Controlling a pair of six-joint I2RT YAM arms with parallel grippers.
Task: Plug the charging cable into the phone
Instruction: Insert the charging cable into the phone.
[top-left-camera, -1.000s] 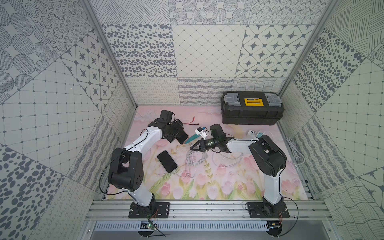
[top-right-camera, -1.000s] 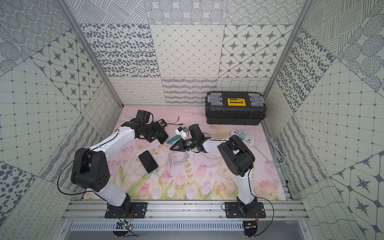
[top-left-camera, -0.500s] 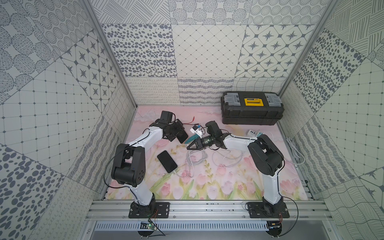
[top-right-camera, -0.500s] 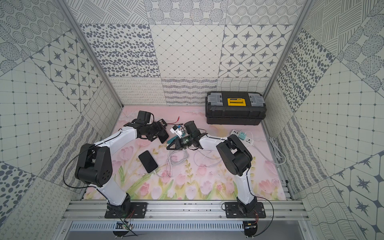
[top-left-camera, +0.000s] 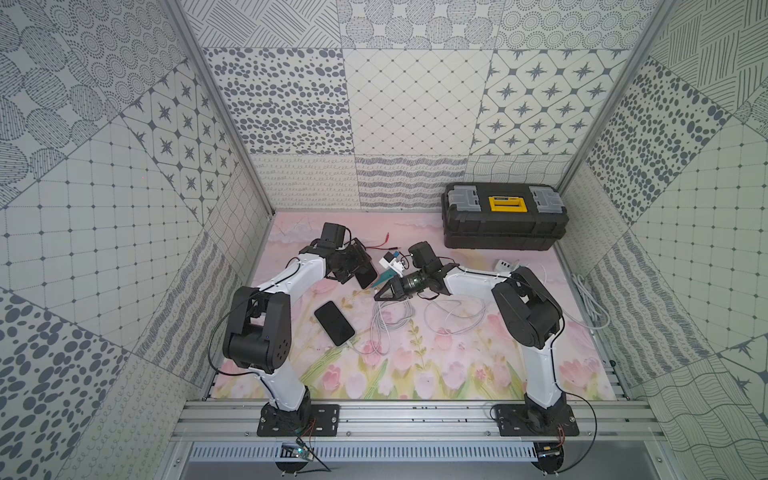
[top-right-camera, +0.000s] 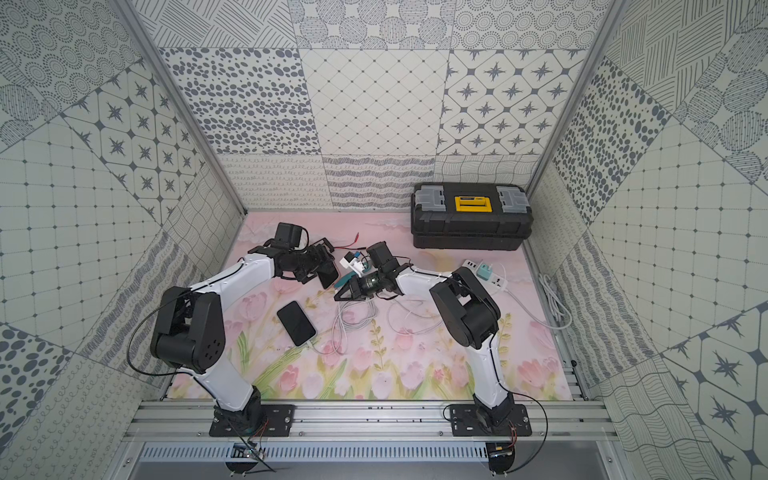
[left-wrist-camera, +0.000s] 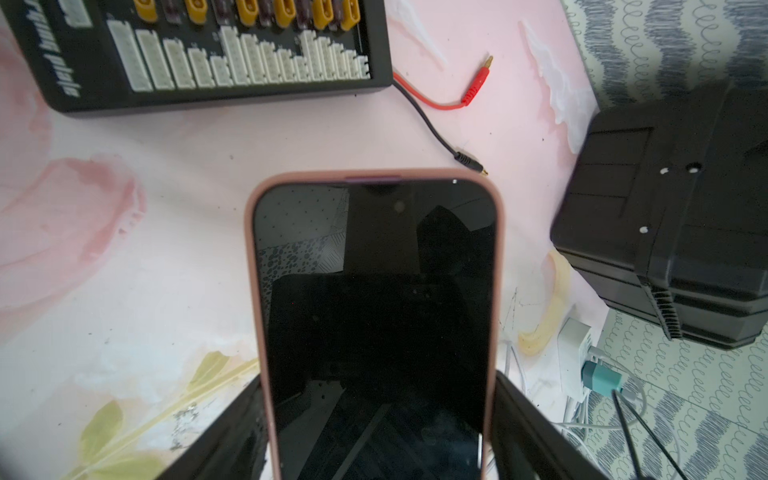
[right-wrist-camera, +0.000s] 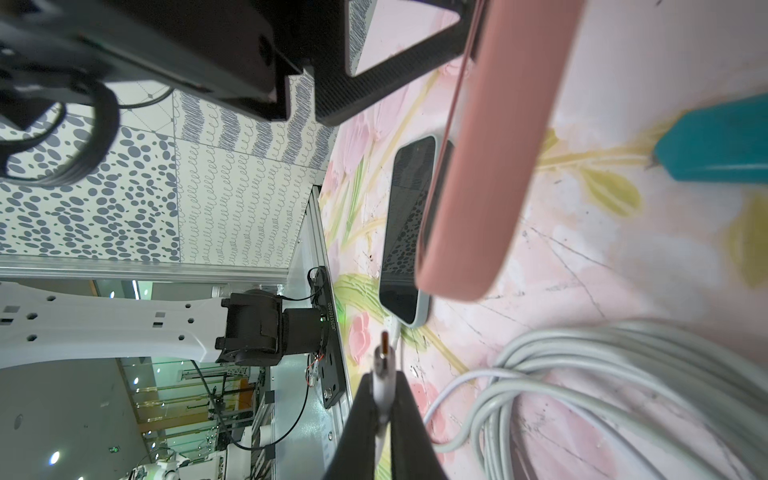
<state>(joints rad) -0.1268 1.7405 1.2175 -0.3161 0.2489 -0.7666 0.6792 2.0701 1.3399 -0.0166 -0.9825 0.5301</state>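
Toolbox (top-left-camera: 505, 222), cable coil (right-wrist-camera: 623, 345) obstruct — front mat (top-left-camera: 436, 374) free.

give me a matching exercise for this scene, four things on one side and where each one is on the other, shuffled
Things:
1. pink-cased phone
2. cable plug
3. pale-cased phone
4. toolbox

Places:
a. flat on the mat
b. pinched in the right gripper
c. by the back wall
d. held in the left gripper

Pairs: 1-d, 2-b, 3-a, 4-c

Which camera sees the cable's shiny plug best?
The right wrist view: the plug sticks out close-up from the shut right tool. In both top views it is too tiny to make out; the left wrist view misses it.
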